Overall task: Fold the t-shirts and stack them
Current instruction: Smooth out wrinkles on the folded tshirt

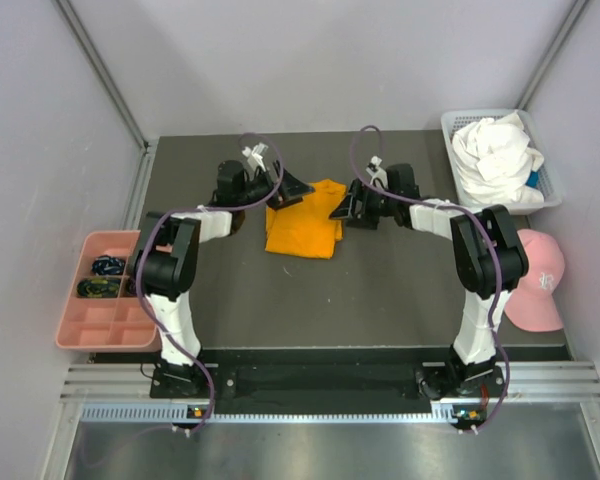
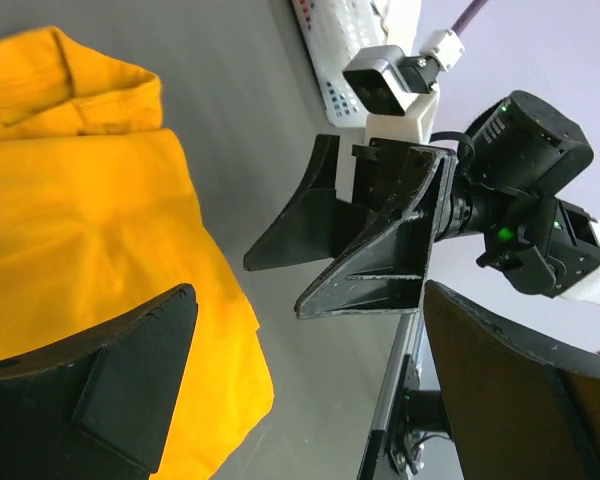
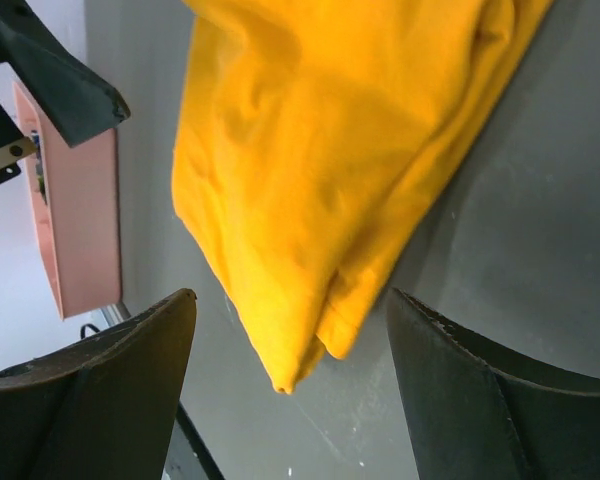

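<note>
The orange t-shirt [image 1: 305, 228] lies folded into a small packet in the middle of the dark table. My left gripper [image 1: 290, 190] hovers at its far left corner and my right gripper [image 1: 343, 208] at its far right edge, facing each other. Both are open and hold nothing. In the left wrist view the orange shirt [image 2: 80, 230] lies partly under the left finger [image 2: 100, 380], with bare table between the jaws. A folded corner of the orange shirt [image 3: 320, 150] points down between the wide-apart right fingers [image 3: 500, 390]. The white t-shirt [image 1: 495, 155] sits crumpled in a basket.
A white plastic basket [image 1: 550, 190] stands at the far right corner. A pink baseball cap [image 1: 538, 280] lies at the right table edge. A pink compartment tray [image 1: 100, 325] with small items sits off the left edge. Grey walls enclose the table.
</note>
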You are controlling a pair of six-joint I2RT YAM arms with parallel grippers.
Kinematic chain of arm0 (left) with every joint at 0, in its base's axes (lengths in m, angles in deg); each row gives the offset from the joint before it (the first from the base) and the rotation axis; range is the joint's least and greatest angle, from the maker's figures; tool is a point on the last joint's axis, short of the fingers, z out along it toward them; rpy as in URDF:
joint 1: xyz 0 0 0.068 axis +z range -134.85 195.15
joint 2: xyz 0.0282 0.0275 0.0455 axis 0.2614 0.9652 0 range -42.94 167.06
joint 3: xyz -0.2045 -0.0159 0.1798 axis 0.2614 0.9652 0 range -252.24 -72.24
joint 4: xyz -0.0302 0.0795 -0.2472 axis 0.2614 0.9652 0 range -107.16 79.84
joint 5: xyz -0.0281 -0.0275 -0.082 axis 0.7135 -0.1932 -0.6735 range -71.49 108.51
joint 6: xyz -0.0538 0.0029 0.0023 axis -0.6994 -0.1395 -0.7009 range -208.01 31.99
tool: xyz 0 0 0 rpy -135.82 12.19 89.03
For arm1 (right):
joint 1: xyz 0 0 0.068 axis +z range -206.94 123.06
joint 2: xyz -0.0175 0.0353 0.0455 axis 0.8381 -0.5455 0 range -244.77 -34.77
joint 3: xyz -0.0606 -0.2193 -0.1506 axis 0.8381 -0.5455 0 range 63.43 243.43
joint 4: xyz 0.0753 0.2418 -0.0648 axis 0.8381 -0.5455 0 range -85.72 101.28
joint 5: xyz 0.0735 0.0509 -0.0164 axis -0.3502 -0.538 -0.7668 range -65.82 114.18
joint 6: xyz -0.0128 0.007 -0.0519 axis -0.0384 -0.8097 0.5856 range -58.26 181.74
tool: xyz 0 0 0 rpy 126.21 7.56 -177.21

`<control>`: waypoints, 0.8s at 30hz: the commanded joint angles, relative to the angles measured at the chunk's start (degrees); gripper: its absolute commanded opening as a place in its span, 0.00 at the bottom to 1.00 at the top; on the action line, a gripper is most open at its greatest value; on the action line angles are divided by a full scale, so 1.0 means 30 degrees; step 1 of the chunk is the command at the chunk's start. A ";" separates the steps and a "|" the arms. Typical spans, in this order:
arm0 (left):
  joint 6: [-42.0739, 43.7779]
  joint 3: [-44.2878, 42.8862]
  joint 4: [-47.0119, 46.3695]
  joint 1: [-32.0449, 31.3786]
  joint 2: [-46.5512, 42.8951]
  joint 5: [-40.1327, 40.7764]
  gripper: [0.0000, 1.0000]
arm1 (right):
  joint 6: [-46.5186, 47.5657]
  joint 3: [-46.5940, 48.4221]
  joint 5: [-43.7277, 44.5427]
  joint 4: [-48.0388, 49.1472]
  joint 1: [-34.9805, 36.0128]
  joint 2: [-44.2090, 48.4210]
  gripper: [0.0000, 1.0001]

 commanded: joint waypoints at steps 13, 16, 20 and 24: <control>0.0636 -0.4662 -0.0786 -0.0130 0.5480 0.0689 0.99 | 0.1983 -0.1298 0.1509 -0.1457 0.0021 0.2613 0.77; 0.0344 -0.5688 -0.0726 -0.0042 0.5686 0.0485 0.99 | 0.2218 -0.1269 0.1949 -0.1606 0.0021 0.2496 0.77; -0.0563 -0.6306 -0.1514 -0.0013 0.5191 -0.0217 0.99 | 0.2102 -0.1299 0.2709 -0.1635 0.0021 0.2116 0.77; -0.0394 -0.5634 -0.1402 0.0134 0.4107 -0.0278 0.99 | 0.1517 -0.1123 0.2712 -0.0847 0.0021 0.1209 0.77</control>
